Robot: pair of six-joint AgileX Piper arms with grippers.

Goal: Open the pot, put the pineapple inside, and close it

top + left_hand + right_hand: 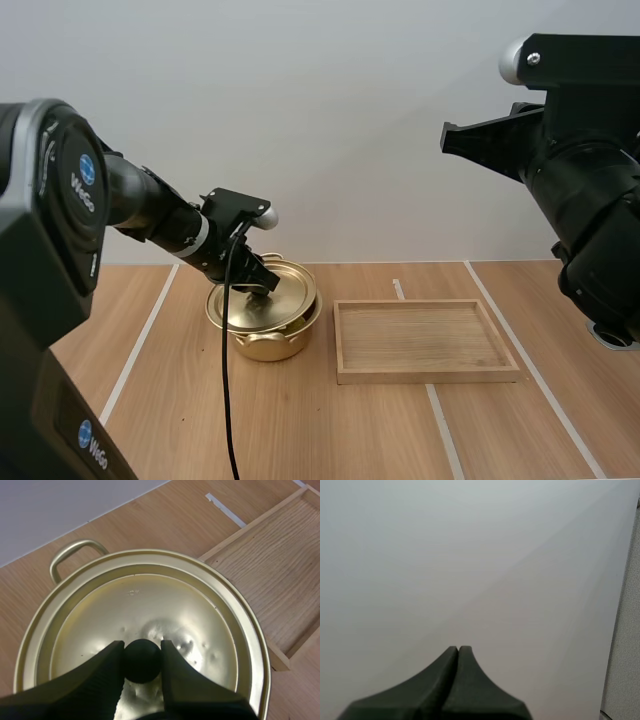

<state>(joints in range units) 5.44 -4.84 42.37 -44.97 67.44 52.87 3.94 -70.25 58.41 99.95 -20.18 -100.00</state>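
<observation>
My left gripper [262, 283] pinches the black knob [142, 661] of the gold lid [258, 298], one finger pressed to each side of it, in the left wrist view. The lid covers the mouth of the gold pot [268, 342], and in the high view it looks tipped and pushed a little away from the tray side. I cannot tell whether it has left the rim. The pot stands on the wooden counter [330, 430], just beside the short end of the wooden tray [428, 376], close but not touching. One looped pot handle [75, 550] juts out on the side away from my gripper, and another faces the near edge of the counter. My right arm [580, 170] is held high, above and beyond the tray's far end from the pot. My right gripper [458, 649] has its fingers pressed together into one dark wedge, holding nothing, against a plain pale surface.
</observation>
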